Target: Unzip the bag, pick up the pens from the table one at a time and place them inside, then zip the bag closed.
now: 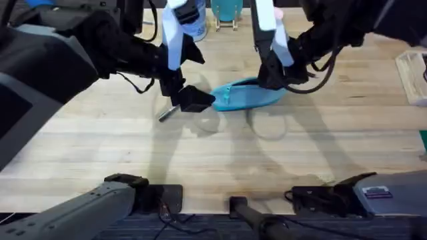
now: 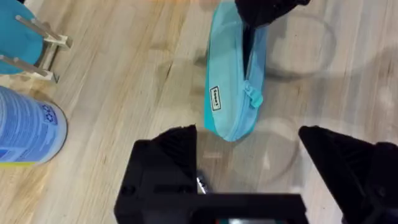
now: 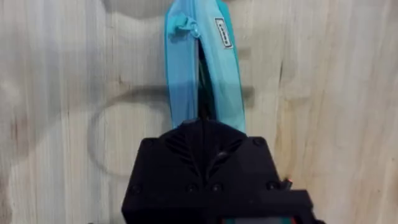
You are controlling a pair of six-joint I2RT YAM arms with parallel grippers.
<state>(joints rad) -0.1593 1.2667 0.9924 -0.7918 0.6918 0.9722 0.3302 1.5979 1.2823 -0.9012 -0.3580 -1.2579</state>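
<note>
The light blue soft fabric pencil pouch (image 1: 248, 95) lay near the middle of the light wooden butcher-block table (image 1: 100, 143), and its zipper stood partly open, with a dark slit along the top. The right gripper (image 1: 272, 80) sat on the far end of the pouch; its fingers were closed, but I could not tell whether they were closed on the fabric. The left gripper (image 1: 190, 98) was just beside the other end, where the small zipper pull (image 2: 253, 98) sat, and its jaws stood wide apart with nothing between them. A slim silvery grey pen (image 1: 167, 113) lay on the table under that gripper. The unzipping seemed begun or done. Putting the pens inside and zipping the pouch closed were probably left.
</note>
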